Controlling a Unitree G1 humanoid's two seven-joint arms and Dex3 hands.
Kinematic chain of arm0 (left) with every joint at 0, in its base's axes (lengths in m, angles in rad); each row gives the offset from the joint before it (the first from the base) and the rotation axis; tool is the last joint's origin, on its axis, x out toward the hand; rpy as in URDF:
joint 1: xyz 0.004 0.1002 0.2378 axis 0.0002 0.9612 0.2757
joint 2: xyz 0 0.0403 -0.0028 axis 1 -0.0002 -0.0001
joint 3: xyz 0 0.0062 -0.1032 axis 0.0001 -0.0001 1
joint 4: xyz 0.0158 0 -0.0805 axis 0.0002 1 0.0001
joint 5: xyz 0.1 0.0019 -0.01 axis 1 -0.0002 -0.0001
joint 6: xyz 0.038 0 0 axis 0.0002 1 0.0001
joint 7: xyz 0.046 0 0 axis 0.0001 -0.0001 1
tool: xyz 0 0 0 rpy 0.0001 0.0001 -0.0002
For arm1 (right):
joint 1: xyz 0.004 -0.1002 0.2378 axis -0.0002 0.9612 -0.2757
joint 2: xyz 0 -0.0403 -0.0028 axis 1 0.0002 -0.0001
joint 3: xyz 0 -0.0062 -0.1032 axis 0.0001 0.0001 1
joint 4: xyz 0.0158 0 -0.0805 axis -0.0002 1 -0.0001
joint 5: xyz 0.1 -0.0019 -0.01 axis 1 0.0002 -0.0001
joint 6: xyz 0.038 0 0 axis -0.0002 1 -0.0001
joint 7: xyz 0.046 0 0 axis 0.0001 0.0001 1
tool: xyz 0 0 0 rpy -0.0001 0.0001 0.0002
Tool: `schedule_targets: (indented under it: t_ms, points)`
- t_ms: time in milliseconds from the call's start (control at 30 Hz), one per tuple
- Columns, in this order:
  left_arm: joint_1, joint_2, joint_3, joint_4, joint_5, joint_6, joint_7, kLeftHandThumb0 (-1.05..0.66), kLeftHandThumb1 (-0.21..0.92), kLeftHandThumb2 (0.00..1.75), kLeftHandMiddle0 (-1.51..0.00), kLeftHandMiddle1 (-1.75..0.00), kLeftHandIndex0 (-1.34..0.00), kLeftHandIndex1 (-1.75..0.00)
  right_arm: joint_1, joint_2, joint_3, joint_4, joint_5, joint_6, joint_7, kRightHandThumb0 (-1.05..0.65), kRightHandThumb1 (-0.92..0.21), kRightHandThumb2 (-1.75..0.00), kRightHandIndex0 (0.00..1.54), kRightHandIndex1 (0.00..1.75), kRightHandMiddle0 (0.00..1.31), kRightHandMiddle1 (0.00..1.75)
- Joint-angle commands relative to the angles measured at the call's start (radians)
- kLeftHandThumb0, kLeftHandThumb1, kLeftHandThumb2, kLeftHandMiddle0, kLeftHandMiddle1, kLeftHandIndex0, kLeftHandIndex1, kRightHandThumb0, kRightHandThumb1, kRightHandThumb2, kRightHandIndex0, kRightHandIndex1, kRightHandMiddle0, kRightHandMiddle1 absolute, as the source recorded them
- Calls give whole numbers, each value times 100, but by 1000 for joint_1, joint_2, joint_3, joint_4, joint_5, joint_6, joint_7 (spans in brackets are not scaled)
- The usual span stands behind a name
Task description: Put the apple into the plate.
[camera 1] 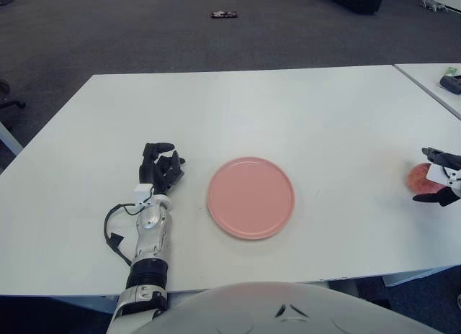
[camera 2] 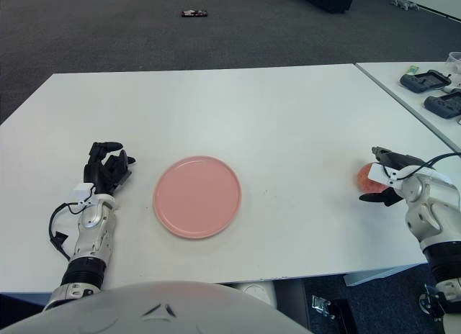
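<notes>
A reddish apple (camera 2: 366, 177) sits on the white table (camera 1: 288, 111) near its right edge. My right hand (camera 1: 421, 175) comes in from the right and is open, with one finger above the apple and the thumb below it, so the apple lies between them. Much of the apple is hidden behind the hand. The empty pink plate (camera 1: 251, 197) lies flat at the table's front centre, well to the left of the apple. My left hand (camera 1: 160, 165) lies on the table just left of the plate, fingers relaxed and holding nothing.
A second table stands to the right across a narrow gap, with dark devices (camera 2: 426, 80) on it. The apple is close to the table's right edge. A small dark object (camera 1: 225, 14) lies on the carpet far behind.
</notes>
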Motion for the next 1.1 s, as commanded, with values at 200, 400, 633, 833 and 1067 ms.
schedule_targets:
  t_ms: [200, 400, 633, 833, 1067]
  points:
    - [23, -8, 2, 32, 7, 23, 13, -37, 75, 77, -52, -150, -30, -175, -110, 42, 87, 102, -31, -34, -2, -94, -61, -46, 0, 0, 0, 0]
    - [27, -9, -1, 33, 16, -1, 16, -37, 75, 77, -52, -150, -30, -175, -187, 69, 153, 196, -56, -46, 12, -97, -66, -43, 0, 0, 0, 0]
    - [39, -15, -4, 4, 17, 22, 22, -37, 75, 76, -51, -149, -29, -175, -320, 159, 247, 441, -99, -92, -49, -102, -72, -38, 0, 0, 0, 0]
    - [42, -14, -3, -3, 19, 26, 24, -37, 75, 76, -50, -148, -29, -175, -408, 211, 306, 617, -122, -154, -101, -105, -74, -37, 0, 0, 0, 0]
    - [47, -17, -2, -10, 12, 25, 17, -37, 75, 77, -50, -148, -30, -175, -446, 238, 325, 719, -112, -218, -193, -94, -66, -47, 0, 0, 0, 0]
